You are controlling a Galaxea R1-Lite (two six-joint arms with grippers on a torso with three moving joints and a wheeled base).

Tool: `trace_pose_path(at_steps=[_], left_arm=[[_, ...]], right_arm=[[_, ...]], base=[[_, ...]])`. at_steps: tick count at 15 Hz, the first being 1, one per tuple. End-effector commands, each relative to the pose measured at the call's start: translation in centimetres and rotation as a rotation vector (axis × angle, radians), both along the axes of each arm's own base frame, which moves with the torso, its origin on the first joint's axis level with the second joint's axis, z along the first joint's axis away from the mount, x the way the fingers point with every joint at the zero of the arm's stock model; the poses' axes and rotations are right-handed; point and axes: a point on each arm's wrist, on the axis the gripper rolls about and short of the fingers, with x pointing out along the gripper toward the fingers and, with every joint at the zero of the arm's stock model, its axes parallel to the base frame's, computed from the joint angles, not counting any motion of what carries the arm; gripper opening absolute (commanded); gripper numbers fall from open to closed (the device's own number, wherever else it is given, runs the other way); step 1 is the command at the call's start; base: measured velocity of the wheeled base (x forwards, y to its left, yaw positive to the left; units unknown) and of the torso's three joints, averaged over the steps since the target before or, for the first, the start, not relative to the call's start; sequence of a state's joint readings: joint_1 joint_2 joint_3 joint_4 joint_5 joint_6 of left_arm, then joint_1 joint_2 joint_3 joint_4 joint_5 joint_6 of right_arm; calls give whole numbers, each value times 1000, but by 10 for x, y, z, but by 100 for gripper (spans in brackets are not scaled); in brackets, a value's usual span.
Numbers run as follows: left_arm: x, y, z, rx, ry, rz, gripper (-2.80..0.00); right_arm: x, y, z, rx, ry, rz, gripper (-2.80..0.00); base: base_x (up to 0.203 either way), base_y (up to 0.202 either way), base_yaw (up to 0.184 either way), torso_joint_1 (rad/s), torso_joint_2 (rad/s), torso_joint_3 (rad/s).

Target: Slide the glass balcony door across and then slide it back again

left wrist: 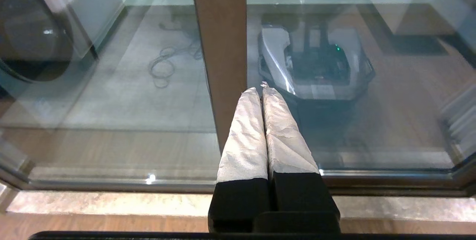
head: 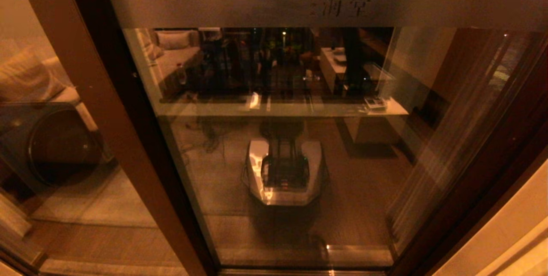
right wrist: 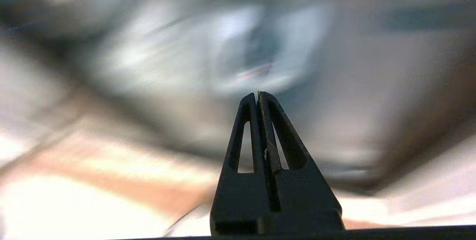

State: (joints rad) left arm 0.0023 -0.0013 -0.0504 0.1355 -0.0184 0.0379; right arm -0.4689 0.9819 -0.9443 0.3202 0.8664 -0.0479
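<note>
1. Left hand (left wrist: 262, 90), its cloth-wrapped fingers (left wrist: 245, 136) pressed together, points at the brown door stile (left wrist: 221, 46).
2. Right hand (right wrist: 258, 94) is pressed together too, empty.
3. Glass balcony door (head: 278, 147) fills the view ahead, frosted band (head: 257, 4) near its top.

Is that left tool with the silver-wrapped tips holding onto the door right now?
No. The left tool is shut with its taped tips pressed together, holding nothing, pointing toward the brown door frame.

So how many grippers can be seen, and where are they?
2. The left gripper, shut, points at the glass balcony door near its brown stile. The right gripper, also shut, shows only in its own wrist view.
</note>
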Motion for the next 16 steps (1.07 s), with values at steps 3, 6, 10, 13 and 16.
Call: trace_pose_path(at_steps=[3,6,10,13,16], left_arm=[[0,0,0,0,2,1,-280],[0,0,0,0,2,1,-280],[0,0,0,0,2,1,-280],[0,0,0,1,2,2,-280],[0,0,0,1,2,2,-280]], right_arm=[[-63,44,3,148,52,411,-280],[-127,46,-2,186,4,573,-280],[-195,37,-39,108,-12,403,-280],[-238,45,-64,-20,-77,249,-280],[-244,42,-78,-165,-126,144,-280]], base=[[0,0,0,0,0,0],[0,0,0,0,0,0],[0,0,0,0,0,0],[0,0,0,0,0,0],[0,0,0,0,0,0]])
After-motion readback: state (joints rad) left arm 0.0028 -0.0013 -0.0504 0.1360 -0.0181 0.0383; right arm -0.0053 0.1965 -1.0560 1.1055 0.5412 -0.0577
